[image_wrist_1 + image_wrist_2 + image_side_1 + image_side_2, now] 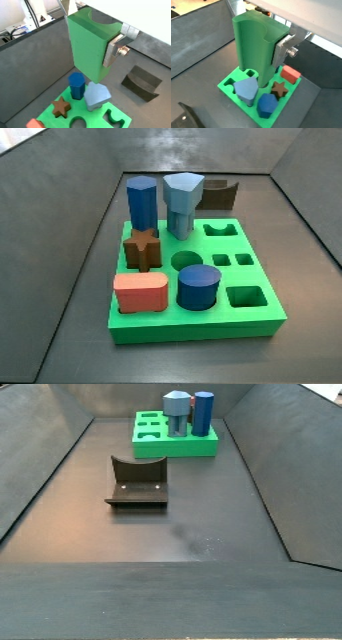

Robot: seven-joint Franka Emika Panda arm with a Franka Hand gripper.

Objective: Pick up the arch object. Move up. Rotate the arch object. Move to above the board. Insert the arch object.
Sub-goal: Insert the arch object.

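— While held above the board, what grips the arch object?
— Gripper, silver plates clamped on its sides, upright.
— Items on the board beneath?
— Blue hexagonal peg, grey-blue peg, brown star, red block.
— Beyond the board?
— Fixture, on the floor.

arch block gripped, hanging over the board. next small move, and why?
Probably shift sideways to line up before lowering. In both wrist views the gripper holds the arch block upright above the board, but its lower end hangs over the pale blue peg, not the arch-shaped hole.
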